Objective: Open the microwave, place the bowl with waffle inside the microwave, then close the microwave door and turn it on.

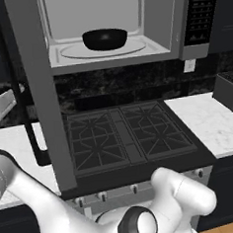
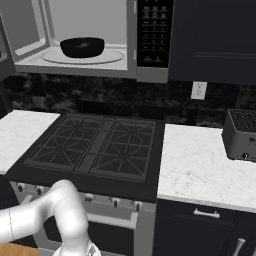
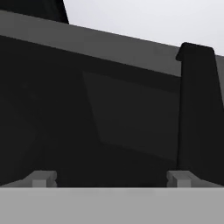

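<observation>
While the grey-framed dark-glass microwave door (image 1: 37,90) stands swung out, its black bar handle (image 3: 197,109) runs lengthwise beside the open pincer (image 3: 111,178).

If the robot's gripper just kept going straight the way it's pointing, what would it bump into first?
Most likely the microwave door: its dark glass sits straight ahead of the open gripper, with the black handle just off to one side. How near it is, the pictures don't settle.

Kitchen, gas stove (image 2: 97,145) (marble counter (image 2: 200,165)), toaster (image 2: 242,134)
</observation>
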